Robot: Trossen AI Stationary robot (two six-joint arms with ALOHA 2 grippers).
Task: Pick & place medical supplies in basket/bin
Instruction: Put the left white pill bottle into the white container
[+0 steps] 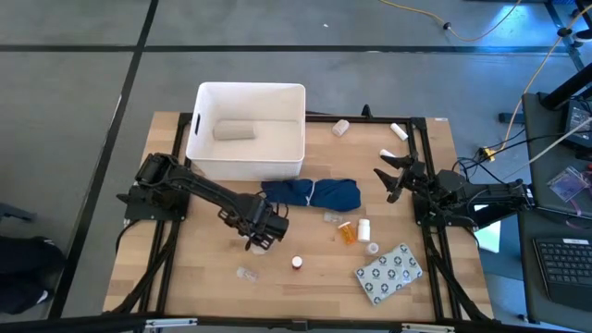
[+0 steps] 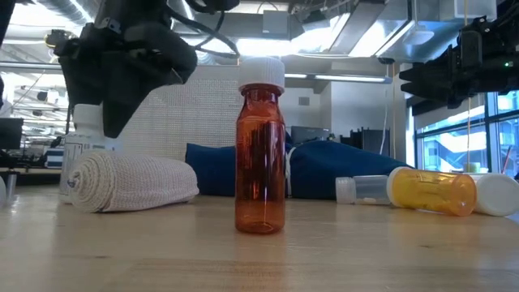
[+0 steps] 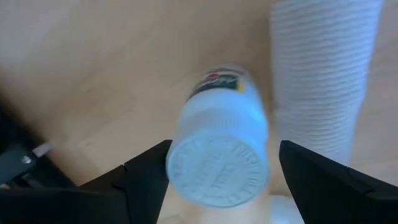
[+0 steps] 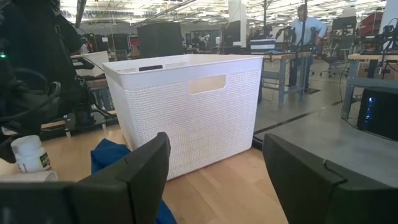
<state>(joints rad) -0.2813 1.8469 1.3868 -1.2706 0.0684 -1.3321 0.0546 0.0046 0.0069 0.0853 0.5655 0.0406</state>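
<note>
Between the spread fingers of the left tool [image 3: 217,180], white bottle [image 3: 221,149] stands ungripped, gauze roll [image 3: 320,74] just beside; right tool [image 1: 393,176] open, waiting at bench edge.

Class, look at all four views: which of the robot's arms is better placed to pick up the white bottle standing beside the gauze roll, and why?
Left. The left gripper is open with the white bottle between its fingers, beside the gauze roll. The right gripper hangs open near the table's right edge, away from both.
</note>
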